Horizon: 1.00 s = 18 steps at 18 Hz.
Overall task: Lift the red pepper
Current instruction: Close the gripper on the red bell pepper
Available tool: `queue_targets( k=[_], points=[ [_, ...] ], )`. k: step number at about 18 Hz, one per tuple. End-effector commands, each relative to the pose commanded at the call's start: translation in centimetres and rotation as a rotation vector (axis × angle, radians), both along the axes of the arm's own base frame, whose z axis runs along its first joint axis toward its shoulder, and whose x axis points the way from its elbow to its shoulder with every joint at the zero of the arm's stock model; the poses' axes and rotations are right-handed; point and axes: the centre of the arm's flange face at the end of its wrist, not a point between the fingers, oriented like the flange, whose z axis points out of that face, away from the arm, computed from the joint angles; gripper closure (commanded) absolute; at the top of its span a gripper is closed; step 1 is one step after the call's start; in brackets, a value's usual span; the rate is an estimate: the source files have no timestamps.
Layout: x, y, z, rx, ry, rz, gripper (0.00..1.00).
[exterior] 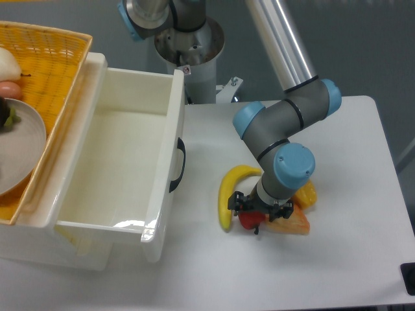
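Observation:
The red pepper (247,220) is a small glossy red toy on the white table (363,214), just right of the yellow banana (228,192). My gripper (258,216) points down right over it, and its black fingers stand on either side of the pepper. The fingers are open, so they are not gripping the pepper. An orange wedge-shaped piece (290,224) touches the pepper's right side. Behind the wrist peeks a yellow-orange pepper (307,195).
An open white drawer (123,162) with a black handle (179,165) stands to the left of the banana. A yellow wicker basket (39,78) with a plate and fruit sits at the far left. The arm's base (188,39) is at the back.

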Motion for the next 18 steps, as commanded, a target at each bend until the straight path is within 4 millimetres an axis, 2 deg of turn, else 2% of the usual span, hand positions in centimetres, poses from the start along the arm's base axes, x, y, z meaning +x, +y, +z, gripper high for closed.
queue_targets(
  k=[12, 14, 16, 18],
  points=[
    [0.00, -0.17, -0.55, -0.023, 0.008, -0.012, 0.01],
    [0.00, -0.17, -0.45, -0.023, 0.009, -0.012, 0.02],
    [0.04, -0.20, -0.51, -0.024, 0.008, -0.010, 0.11],
    [0.04, -0.18, -0.50, -0.021, 0.008, -0.011, 0.11]
  ],
)
